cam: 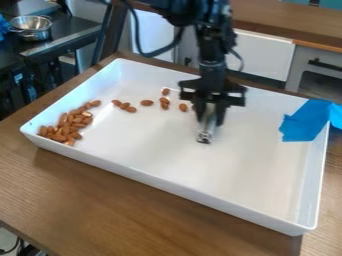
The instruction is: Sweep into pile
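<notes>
Almonds [65, 131] are in the tray with your gripper [211, 119], and here it is, hanging down just right of the frame's centre, above the tray's floor. You've got a silvery piece [206, 131] right at its lower end, tip pointing down. Clenched or released? You can't tell from this angle. Just left of the gripper, near the upper middle, you have a loose scatter: one almond tucked close beside it, a few more around the upper centre, then a short string of them trailing left. Follow that across and there's your big heap, almonds crowded against one another in the tray's left corner, at the left of the frame. Around it all runs the white tray [167, 184], set at a slant on the brown wooden table [127, 210]. Over at the right, blue tape [302, 122] drapes across the tray's rim. Behind, you've a pale cabinet front [264, 56] at upper right, and a metal bowl [35, 33] up in the upper left corner.
</notes>
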You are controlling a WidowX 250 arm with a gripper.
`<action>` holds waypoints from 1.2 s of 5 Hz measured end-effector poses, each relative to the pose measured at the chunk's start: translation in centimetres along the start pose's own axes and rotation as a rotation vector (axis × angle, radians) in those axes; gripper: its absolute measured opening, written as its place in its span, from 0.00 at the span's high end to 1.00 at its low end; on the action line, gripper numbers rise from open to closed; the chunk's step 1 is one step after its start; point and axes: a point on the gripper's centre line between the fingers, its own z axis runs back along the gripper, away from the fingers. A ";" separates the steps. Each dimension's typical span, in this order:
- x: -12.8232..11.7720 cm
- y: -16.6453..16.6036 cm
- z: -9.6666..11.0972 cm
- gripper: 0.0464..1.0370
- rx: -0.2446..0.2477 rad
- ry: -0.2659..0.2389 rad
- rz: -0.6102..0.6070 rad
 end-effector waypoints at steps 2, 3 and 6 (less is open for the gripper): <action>0.9 4.3 0.2 0.66 -0.002 0.009 0.099; 2.3 6.8 0.9 0.66 0.008 -0.010 0.268; 3.7 8.1 0.8 0.66 0.005 -0.053 0.628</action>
